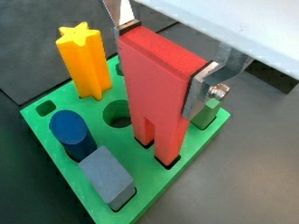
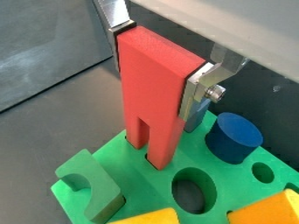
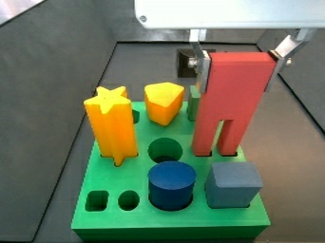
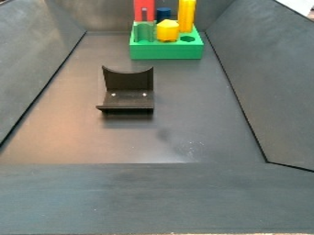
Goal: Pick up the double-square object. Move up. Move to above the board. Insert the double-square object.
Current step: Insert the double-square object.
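Your end effector (image 3: 242, 52), upper right, pinches the double-square object (image 3: 233, 102); any tilt could jam its legs in the board (image 3: 108, 221).

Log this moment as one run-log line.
phase: insert | gripper: shut on red block | legs entering board holes | not released

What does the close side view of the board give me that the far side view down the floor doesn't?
Only the close side view: the tool gripping the top of the tall salmon-red double-square block, its legs down in the flat bright green board; also a grey cube.
Only the far side view: the whole of the dark L-shaped fixture on the floor, well apart from the board.
Both: the board, the red block, a blue cylinder, an empty round hole and the yellow star prism.
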Controlling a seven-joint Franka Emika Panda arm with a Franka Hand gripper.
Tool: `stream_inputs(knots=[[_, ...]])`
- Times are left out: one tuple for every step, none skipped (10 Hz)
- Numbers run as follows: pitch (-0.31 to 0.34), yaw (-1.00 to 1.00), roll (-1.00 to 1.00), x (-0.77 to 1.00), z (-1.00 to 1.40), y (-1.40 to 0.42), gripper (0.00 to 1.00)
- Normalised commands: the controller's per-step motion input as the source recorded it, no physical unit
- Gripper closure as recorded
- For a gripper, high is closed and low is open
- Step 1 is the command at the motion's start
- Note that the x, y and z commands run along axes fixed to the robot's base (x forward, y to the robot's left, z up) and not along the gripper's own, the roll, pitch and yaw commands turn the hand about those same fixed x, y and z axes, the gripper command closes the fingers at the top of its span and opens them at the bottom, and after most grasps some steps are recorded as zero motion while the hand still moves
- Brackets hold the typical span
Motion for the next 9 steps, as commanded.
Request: stream_inputs(knots=[[0.000,-0.06,0.00,0.37,-0.34,-0.10,1.00],[0.020,-0.08,0.06,0.32,-0.31,-0.07,1.00],[0.021,-0.01,0.12,0.08,-0.35,-0.04,1.00],[0.000,0.00,0.15,0.00,-0.51,-0.08,1.00],[-0.003,0.00,0.15,0.00,-0.58,-0.10,1.00],[-0.010,0.00,0.18,0.01,-0.66,-0.06,1.00],[-0.070,0.05,0.13,0.09,-0.62,-0.08,1.00],[-0.059,0.00,-0.05,0.06,-0.15,0.00,1.00],[0.000,0.00,0.00,0.00,0.00,0.00,1.00]])
